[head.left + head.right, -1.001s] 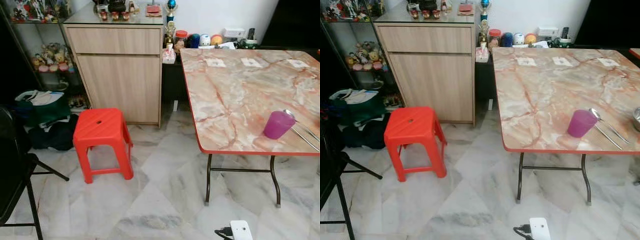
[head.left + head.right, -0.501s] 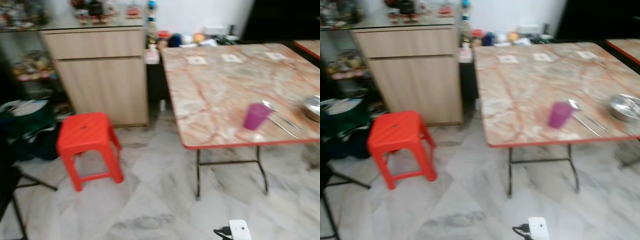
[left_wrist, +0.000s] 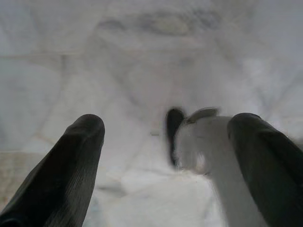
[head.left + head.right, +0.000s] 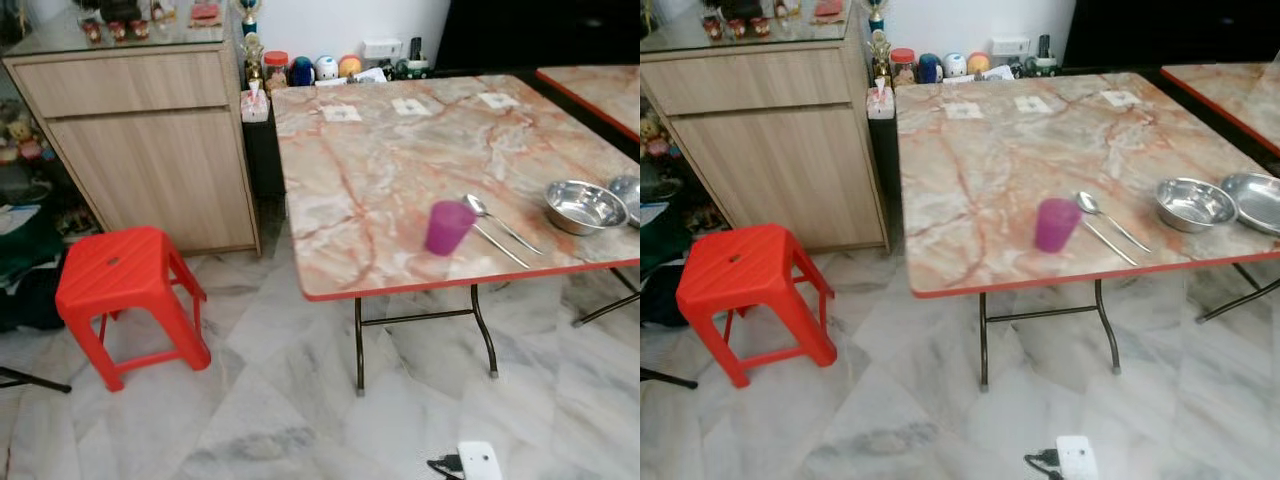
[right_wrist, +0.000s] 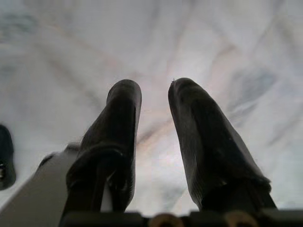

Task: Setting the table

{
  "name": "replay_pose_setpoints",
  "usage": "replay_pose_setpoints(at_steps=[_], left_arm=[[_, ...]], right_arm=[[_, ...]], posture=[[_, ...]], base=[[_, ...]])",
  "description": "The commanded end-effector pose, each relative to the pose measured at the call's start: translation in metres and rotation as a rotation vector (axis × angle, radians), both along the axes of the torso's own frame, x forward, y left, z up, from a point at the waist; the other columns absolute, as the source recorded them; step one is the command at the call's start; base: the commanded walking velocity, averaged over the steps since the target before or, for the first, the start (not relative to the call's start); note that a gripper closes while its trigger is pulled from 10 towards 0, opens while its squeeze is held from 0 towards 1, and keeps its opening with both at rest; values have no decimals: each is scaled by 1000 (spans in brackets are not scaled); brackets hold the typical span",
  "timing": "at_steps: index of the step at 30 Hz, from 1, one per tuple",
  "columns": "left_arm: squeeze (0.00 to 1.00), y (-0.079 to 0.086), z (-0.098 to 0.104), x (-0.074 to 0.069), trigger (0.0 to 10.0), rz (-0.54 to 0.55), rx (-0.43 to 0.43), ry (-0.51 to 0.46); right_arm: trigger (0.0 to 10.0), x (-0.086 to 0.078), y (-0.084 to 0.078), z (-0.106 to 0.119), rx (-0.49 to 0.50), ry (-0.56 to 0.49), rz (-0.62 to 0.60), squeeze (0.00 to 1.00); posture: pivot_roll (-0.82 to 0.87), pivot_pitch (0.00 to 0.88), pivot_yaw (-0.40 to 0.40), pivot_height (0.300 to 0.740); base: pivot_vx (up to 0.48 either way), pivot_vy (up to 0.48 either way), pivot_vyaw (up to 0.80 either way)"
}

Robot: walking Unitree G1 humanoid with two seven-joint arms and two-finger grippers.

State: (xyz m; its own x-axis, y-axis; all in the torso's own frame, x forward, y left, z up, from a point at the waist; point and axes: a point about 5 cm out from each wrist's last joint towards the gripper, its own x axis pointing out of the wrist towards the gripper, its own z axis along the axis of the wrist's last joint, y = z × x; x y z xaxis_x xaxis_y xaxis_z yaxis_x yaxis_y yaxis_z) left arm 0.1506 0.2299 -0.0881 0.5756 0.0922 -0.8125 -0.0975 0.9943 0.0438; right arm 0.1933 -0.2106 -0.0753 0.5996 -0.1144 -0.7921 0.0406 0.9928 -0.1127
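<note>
Lying spoon [image 4: 488,214] bowl-end toward cabinet (beside cup [image 4: 447,228]).

Head eyes overlook the table [image 4: 380,180]; wrist cameras face marble floor [image 3: 142,56].

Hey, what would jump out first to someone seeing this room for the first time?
A bright red stool on the pale floor beside the wooden cabinet. Next, the marble-patterned table, with a purple cup, a spoon and a steel bowl near its front edge.
</note>
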Motion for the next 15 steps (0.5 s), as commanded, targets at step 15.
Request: replay_pose_setpoints(at_steps=[15], left_arm=[[0, -34, 7, 35, 10000, -102, -40, 3]], right_arm=[[10000, -14, 29, -11, 71, 5, -25, 0]], posture=[[30, 51, -35, 740]], base=[[0, -406, 0]])
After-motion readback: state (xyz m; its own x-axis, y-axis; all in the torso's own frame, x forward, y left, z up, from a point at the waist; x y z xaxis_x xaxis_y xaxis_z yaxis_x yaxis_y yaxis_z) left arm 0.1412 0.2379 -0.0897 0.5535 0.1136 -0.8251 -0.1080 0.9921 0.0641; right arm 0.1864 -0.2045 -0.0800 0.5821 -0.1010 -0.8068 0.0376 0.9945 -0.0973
